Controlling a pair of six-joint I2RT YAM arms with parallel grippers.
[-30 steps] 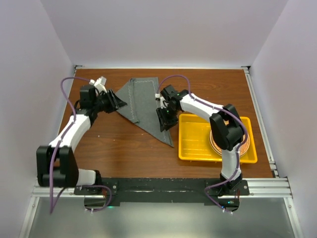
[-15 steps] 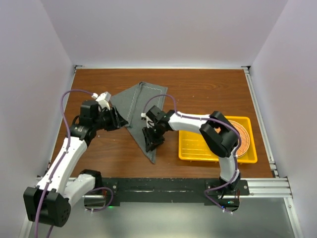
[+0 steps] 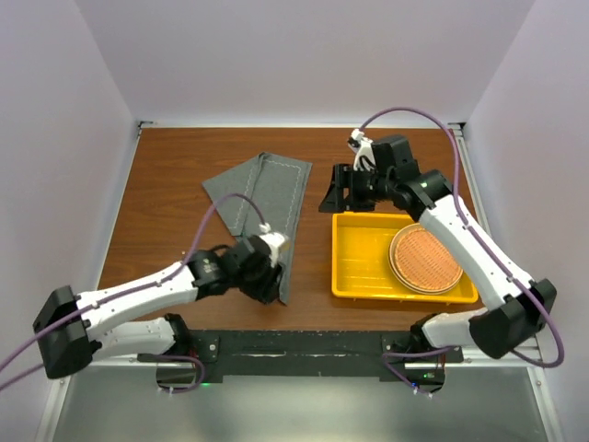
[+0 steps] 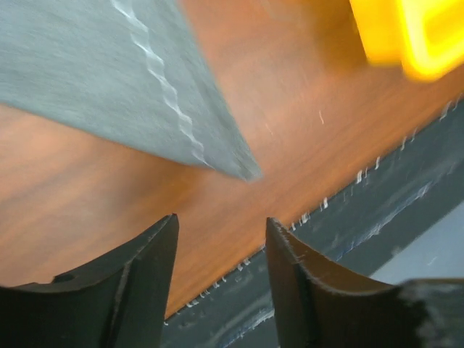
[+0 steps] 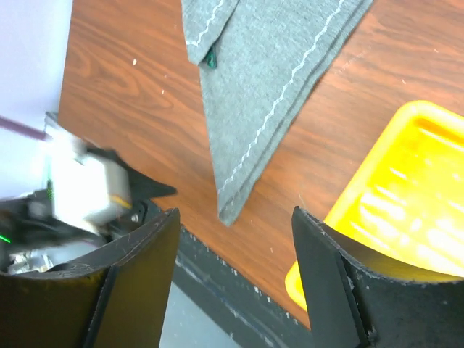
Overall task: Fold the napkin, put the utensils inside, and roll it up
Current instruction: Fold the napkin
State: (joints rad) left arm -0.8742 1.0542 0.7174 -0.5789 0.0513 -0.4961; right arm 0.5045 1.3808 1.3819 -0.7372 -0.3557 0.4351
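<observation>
The dark grey napkin (image 3: 267, 198) lies folded on the table, its point toward the near edge. It also shows in the left wrist view (image 4: 123, 80) and the right wrist view (image 5: 275, 80). A small teal-green tip (image 5: 211, 60) peeks from under a fold; the rest of the utensils is hidden. My left gripper (image 3: 269, 282) is open and empty, low by the napkin's near corner (image 4: 221, 225). My right gripper (image 3: 331, 201) is open and empty, raised between the napkin and the tray's far-left corner (image 5: 235, 214).
A yellow tray (image 3: 359, 267) sits right of the napkin and holds a round woven orange-brown mat (image 3: 425, 258). The tray also shows in the wrist views (image 4: 413, 36) (image 5: 391, 196). The black rail (image 3: 294, 348) runs along the near table edge.
My left gripper swung from the napkin's left side to its near corner. My right gripper let go of the napkin, rose and drew back toward the tray's far-left corner. The napkin now lies flat.
</observation>
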